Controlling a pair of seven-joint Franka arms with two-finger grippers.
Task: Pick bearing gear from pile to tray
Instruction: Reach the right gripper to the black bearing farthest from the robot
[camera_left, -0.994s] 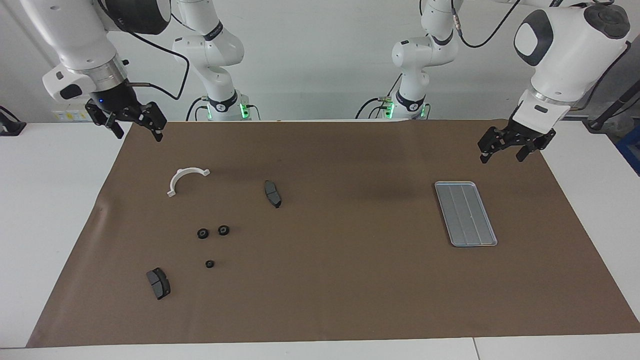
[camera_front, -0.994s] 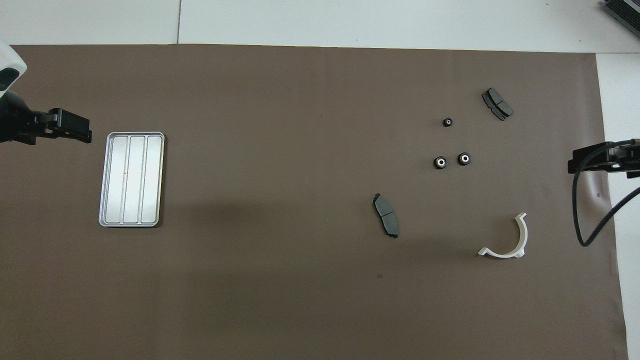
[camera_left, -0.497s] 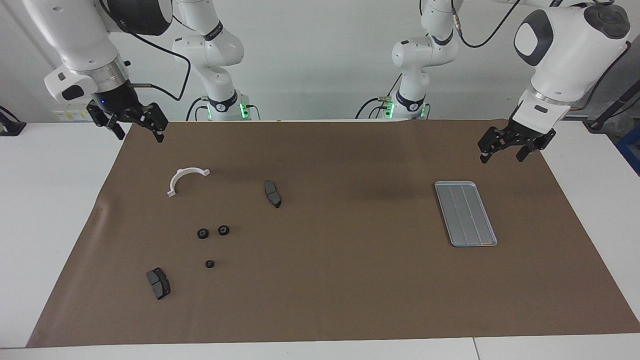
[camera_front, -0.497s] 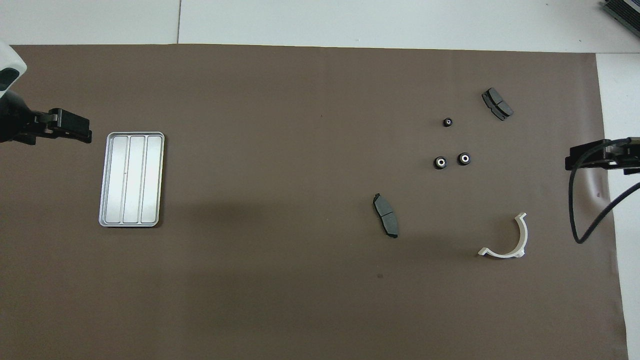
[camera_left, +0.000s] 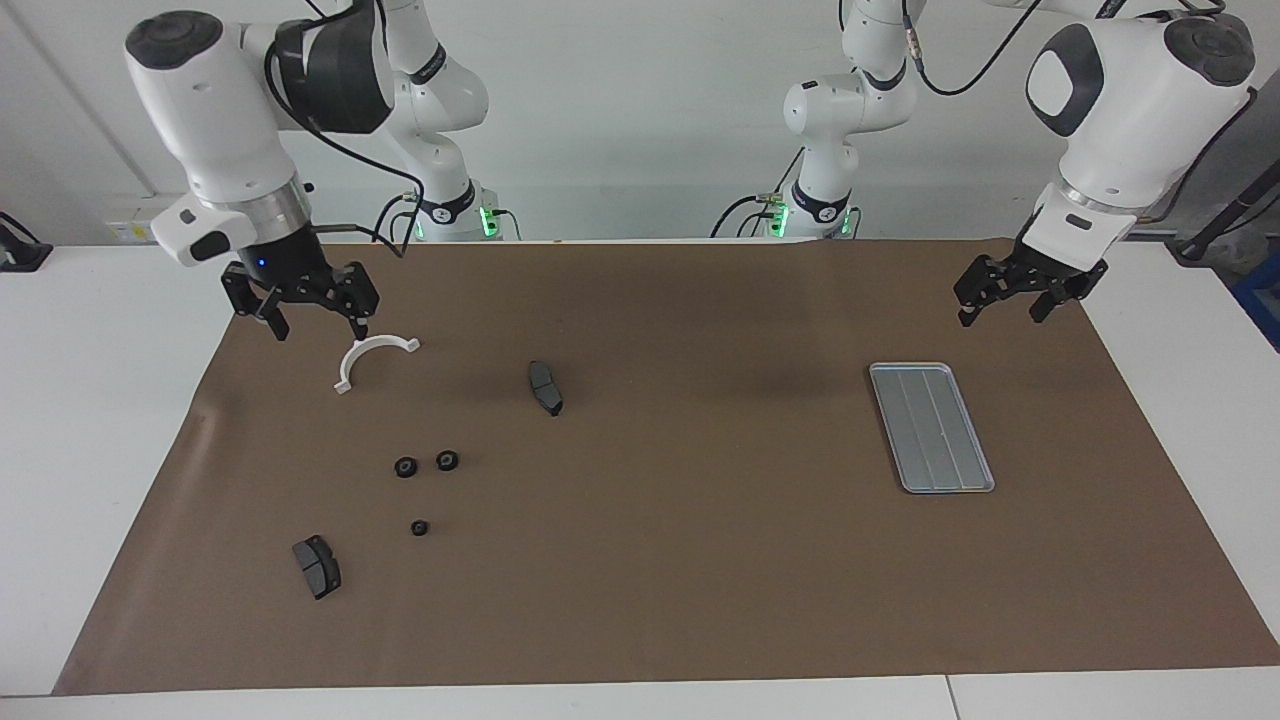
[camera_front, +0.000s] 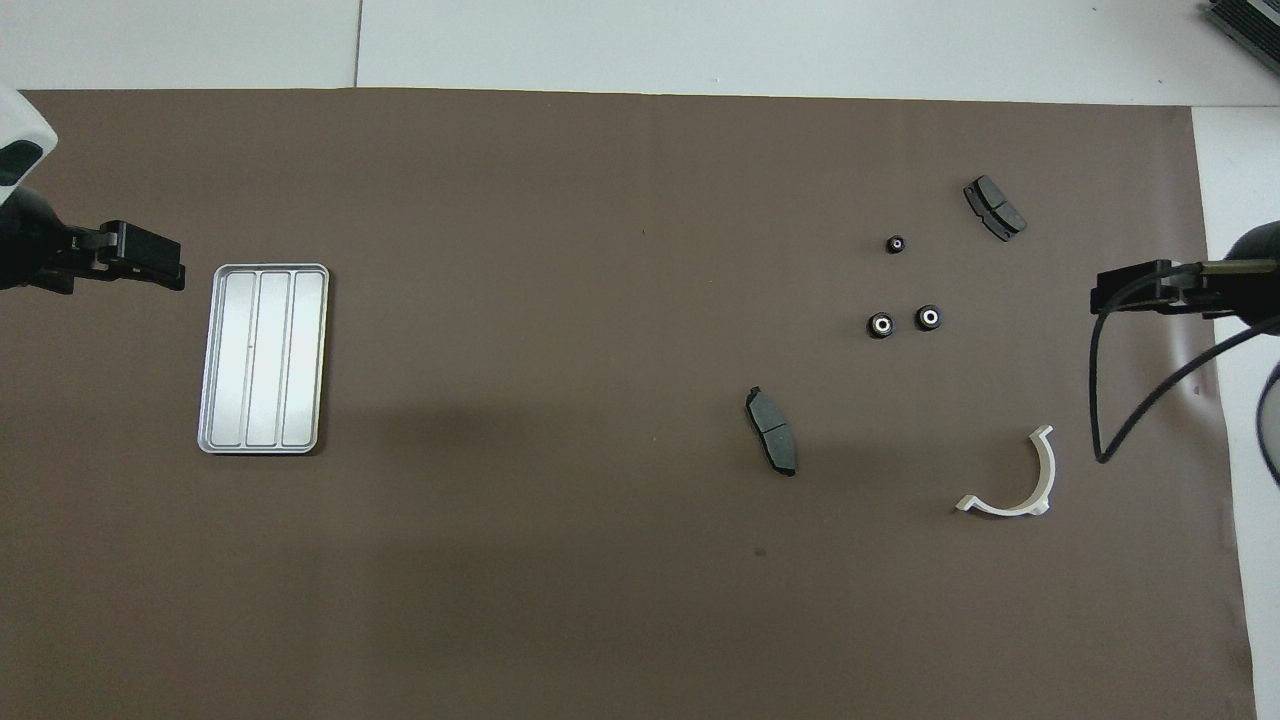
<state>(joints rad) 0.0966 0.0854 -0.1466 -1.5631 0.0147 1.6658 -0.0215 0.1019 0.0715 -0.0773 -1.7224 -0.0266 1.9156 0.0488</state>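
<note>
**Right gripper is the one placed for the rings**

The pile lies toward the right arm's end of the brown mat (camera_left: 650, 560). In it are three small black rings — a pair side by side (camera_left: 405, 467) (camera_left: 447, 461) and a single ring (camera_left: 419, 528) nearer the mat's edge farthest from the robots. A white curved bracket (camera_left: 368, 359) and two dark brake-pad pieces (camera_left: 545, 387) (camera_left: 317, 566) lie around them.

The right gripper (camera_left: 315, 328) hangs with fingers spread and empty, over the mat at its right end, about level with the rings. The rings sit farther from the robots than the bracket, and the coming reach probably runs sideways toward the pair. Being round, the rings set no long axis for the jaws.

The tray (camera_left: 982, 487) rests empty near the left arm's end, well apart from the pile, its long side running away from the robots. The left gripper (camera_left: 1000, 306) waits over the mat beside the tray — open, holding nothing.
</note>
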